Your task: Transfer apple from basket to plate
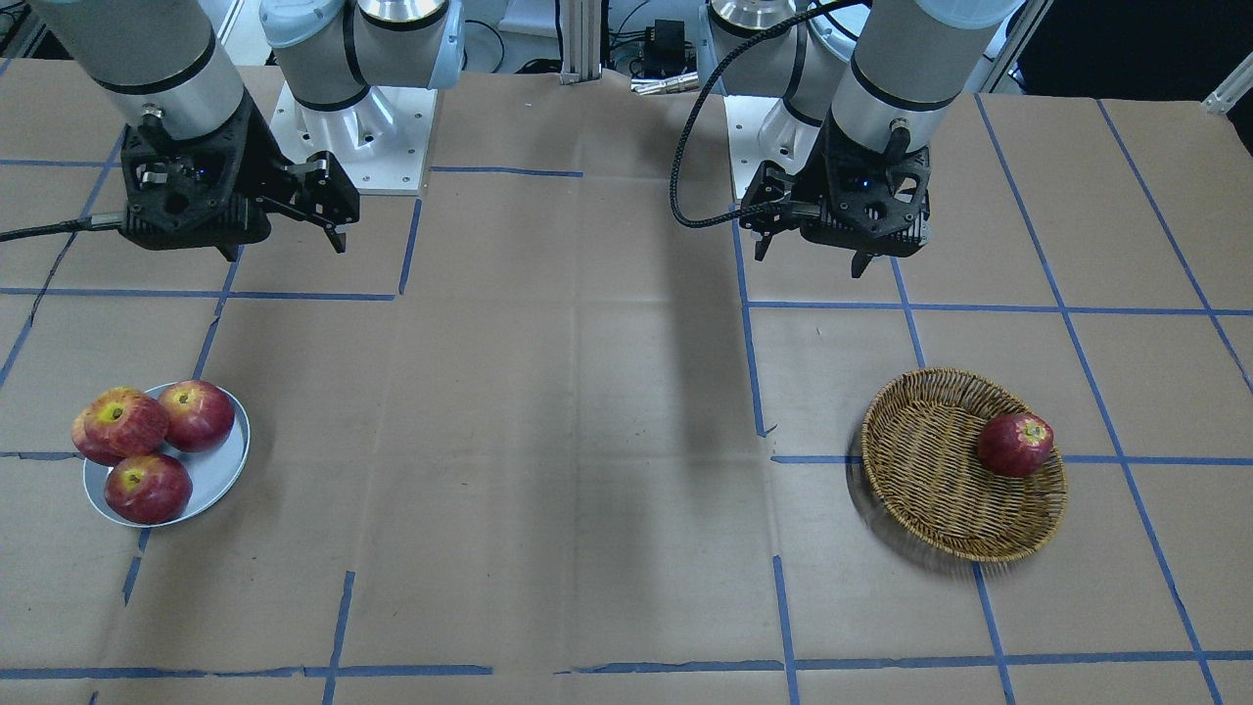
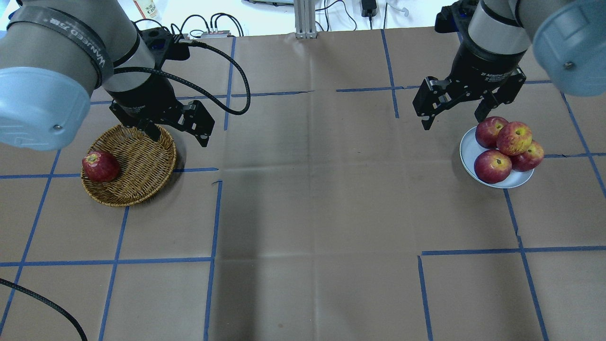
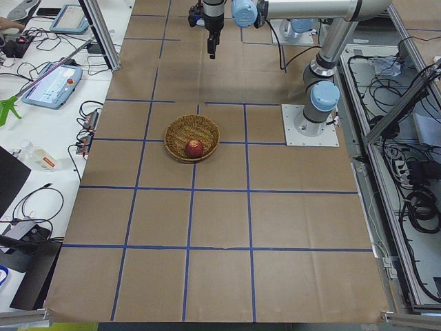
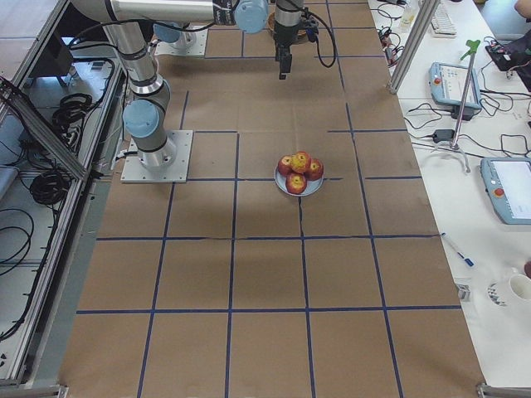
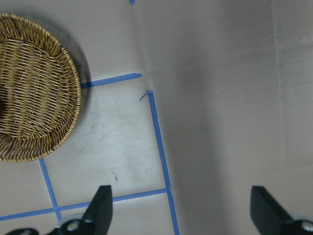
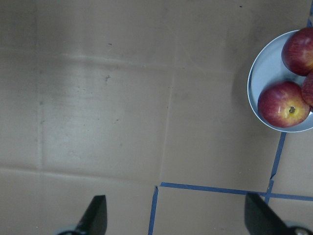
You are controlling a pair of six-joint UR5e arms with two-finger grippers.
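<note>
The apple (image 2: 513,137), the lighter streaky one w/ a yellow patch round the stem, is on the plate (image 2: 469,148). It does not touch the plate surface itself, as far as I can see. It rests on top of three darker apples (image 2: 492,166) which fill most of the plate, so it is the highest one of the pile. In the front-facing view it sits toward the plate's outer rim and looks a bit over the edge.

The right gripper (image 2: 453,121) hangs just beside the plate, on the side toward the table's middle, above the surface. Its fingers are spread wide and hold nothing; the wrist view shows only brown paper between them.

Further out, well apart on the other side of the table (image 2: 307,189), is the basket (image 2: 142,161). One dark red apple (image 2: 100,166) lies in it, against the wall. The left gripper (image 2: 177,137) is high above the table, off to the side of the basket, fingers also wide apart, empty, not touching the basket or the fruit.

Progress, my judgement: the transfer looks done, since the apple is at the plate and no gripper holds it. What is left, prob. nothing for this apple. Only risk I see: it is perched on round fruit near the rim, so it could roll off.
</note>
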